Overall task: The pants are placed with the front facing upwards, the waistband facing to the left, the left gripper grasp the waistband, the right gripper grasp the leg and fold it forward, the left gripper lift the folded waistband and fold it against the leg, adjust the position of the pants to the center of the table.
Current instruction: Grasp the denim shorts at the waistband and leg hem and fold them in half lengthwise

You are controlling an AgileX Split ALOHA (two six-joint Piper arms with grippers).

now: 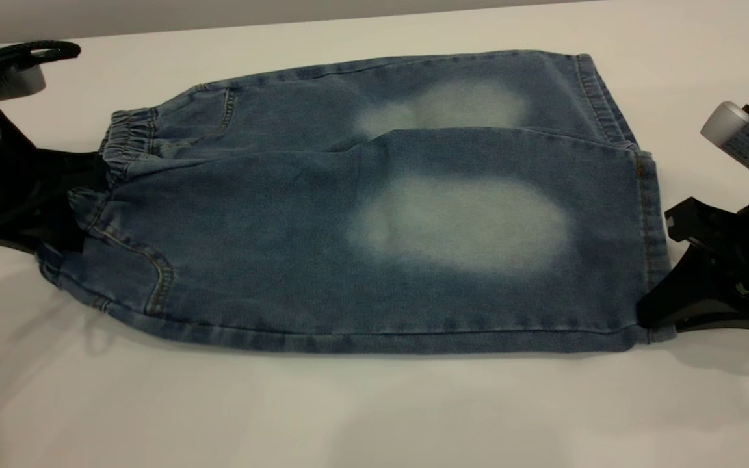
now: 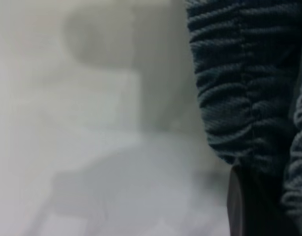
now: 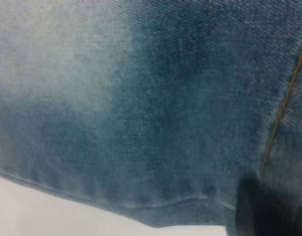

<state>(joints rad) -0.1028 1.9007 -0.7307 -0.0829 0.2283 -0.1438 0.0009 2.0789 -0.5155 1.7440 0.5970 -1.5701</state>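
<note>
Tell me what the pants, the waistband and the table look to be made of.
The pants: blue denim, going by the twill weave, tan stitching and pale faded patches; matte finish.
The waistband: the same denim gathered into ruffles, likely over elastic.
The table: smooth, plain white-grey surface with a slight sheen, perhaps laminate or painted board; the look leaves it open.

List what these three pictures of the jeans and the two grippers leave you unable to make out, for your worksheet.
- Left gripper, exterior view: fingertips hidden by the waistband of the pants; grip cannot be judged.
- Right gripper, exterior view: fingertips hidden at the leg hem; arm cut off by the edge.
- Left wrist view: blurred table; only waistband folds are clear.
- Right wrist view: denim fills it.
</note>
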